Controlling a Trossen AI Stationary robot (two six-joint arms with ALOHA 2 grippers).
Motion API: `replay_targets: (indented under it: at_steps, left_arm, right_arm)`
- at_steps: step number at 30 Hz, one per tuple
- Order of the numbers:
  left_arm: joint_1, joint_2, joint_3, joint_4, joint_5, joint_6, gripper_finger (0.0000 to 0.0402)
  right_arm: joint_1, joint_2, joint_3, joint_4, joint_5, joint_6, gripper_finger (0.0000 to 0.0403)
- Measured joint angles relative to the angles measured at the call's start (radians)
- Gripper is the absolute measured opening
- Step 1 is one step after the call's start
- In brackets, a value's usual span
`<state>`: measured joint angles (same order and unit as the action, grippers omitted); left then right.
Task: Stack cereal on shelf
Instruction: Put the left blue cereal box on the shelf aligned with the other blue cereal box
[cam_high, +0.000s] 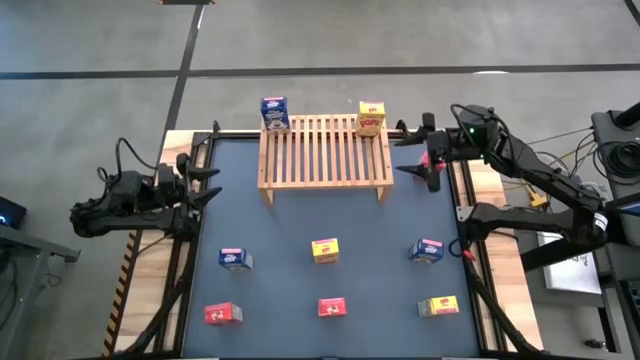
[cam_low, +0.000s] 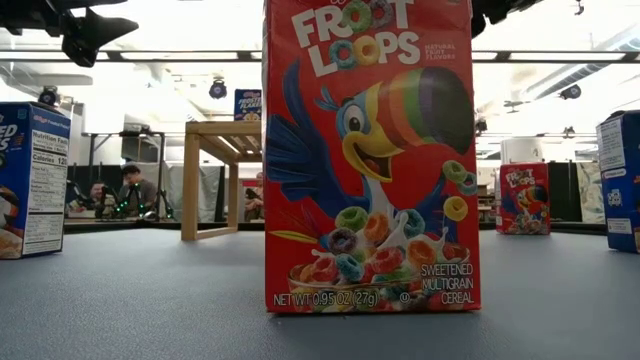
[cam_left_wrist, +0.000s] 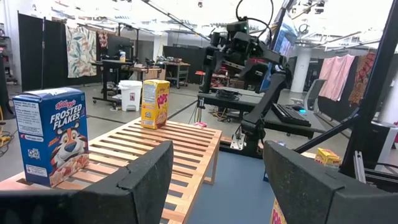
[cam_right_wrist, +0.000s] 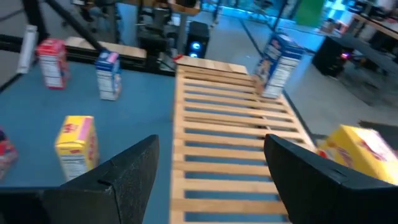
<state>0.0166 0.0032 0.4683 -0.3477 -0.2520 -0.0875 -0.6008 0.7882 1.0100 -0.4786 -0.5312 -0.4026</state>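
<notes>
The light natural-wood slatted shelf (cam_high: 325, 152) stands at the far middle of the dark blue table mat (cam_high: 300, 225). Two small cardboard cereal boxes already stand upright on it: a blue one (cam_high: 275, 113) at its far left corner and a yellow one (cam_high: 371, 118) at its far right corner. Six more boxes stand on the mat nearer the front, in two rows of three: a blue box (cam_high: 235, 258), a yellow box (cam_high: 325, 250) and another blue box (cam_high: 427, 250) in the row closer to the shelf, then a red box (cam_high: 223, 314), a red box (cam_high: 332, 307) and a yellow box (cam_high: 438, 305) at the front edge.

The right gripper (cam_high: 428, 152) hangs just beside the shelf's right end, jaws apart and empty; nothing sits between its fingers (cam_right_wrist: 106, 186) in the right wrist view. The left gripper (cam_high: 200, 180) waits off the shelf's left side, jaws likewise apart and holding nothing.

The coming pick probably turns on this: every loose box but a red one under the right gripper lies toward the front of the table, away from both grippers, and each stands with its long axis vertical. That red box is the closest to the right gripper, almost straight below it, so that arm seems better placed to reach down and close across the box's narrow sides
</notes>
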Motion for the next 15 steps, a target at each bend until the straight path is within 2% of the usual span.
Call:
replay_targets:
  at_steps: [15]
  left_arm:
    - [0.000,0.000,0.000,0.009,0.000,0.000,0.0233]
  right_arm:
    - [0.133,0.036,0.000,0.000,0.000,0.037,0.0270]
